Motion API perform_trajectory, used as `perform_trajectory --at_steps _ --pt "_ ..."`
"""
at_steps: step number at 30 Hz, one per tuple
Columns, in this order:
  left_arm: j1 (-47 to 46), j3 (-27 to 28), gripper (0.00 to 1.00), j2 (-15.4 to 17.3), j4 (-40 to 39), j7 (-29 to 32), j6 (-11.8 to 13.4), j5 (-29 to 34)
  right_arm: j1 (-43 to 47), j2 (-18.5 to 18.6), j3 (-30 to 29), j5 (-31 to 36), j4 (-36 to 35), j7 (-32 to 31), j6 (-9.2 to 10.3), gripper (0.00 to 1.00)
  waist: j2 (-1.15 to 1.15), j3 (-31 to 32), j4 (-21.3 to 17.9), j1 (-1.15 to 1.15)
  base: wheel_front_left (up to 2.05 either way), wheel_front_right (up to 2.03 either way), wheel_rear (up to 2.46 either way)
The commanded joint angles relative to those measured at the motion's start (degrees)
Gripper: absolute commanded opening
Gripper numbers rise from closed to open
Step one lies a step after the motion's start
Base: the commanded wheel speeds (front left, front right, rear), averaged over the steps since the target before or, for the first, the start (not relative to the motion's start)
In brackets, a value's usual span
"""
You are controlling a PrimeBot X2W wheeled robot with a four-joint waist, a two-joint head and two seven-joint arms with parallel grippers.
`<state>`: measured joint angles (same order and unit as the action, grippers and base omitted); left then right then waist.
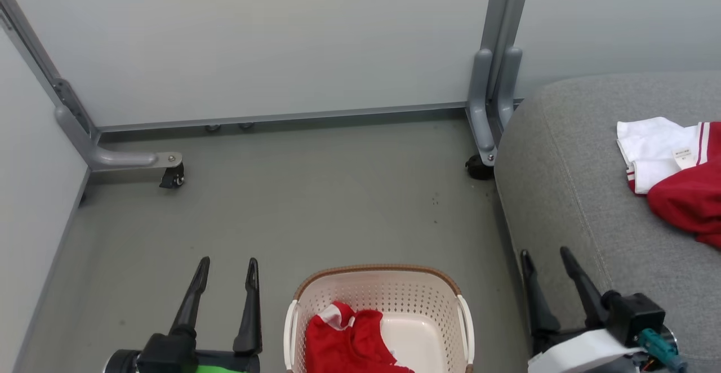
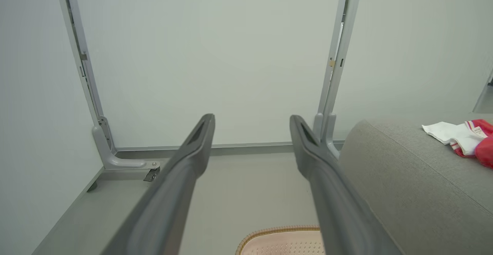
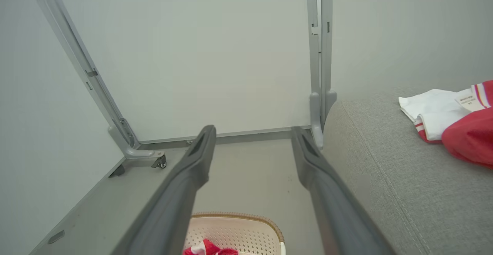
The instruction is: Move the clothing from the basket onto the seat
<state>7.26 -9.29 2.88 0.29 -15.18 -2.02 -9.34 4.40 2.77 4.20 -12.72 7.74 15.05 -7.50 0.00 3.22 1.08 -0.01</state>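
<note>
red clothing (image 1: 349, 342) in basket (image 1: 429, 300) — maybe one piece

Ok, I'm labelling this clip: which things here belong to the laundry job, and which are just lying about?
Belongs to the job: basket; red clothing inside it; grey seat; red-and-white clothing lying on that seat.
Just there: partition frame; caster; floor.

Bare floor (image 1: 315, 204) between partition panels (image 1: 281, 40) and basket (image 1: 372, 270); seat (image 1: 563, 192) close on the right
</note>
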Motion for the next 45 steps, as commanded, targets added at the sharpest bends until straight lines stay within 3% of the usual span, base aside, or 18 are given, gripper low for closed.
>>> perform_trajectory --at_steps 1,15,33,45 --pt "1.0 -0.03 1.0 0.07 0.11 0.06 -0.21 -0.2 1.32 0.22 0.43 0.96 0.24 0.19 0.02 1.0 0.0 1.19 0.19 0.01 0.0 0.0 0.0" --pt "1.71 -1.16 1.0 0.05 2.59 0.06 -0.27 2.49 1.65 0.21 1.31 1.29 0.39 0.19 0.02 1.0 0.0 1.24 -0.53 0.01 0.0 0.0 0.0" --pt "2.0 -1.61 1.0 0.05 3.48 0.06 0.44 1.65 2.37 0.2 1.58 1.27 0.47 0.19 0.02 1.0 0.0 1.97 -0.54 0.01 0.0 0.0 0.0" --pt "1.59 -2.61 1.0 0.05 4.9 0.06 -1.07 0.86 2.41 0.2 0.8 2.0 0.39 0.19 0.02 1.0 0.0 0.57 -0.79 0.01 0.0 0.0 0.0"
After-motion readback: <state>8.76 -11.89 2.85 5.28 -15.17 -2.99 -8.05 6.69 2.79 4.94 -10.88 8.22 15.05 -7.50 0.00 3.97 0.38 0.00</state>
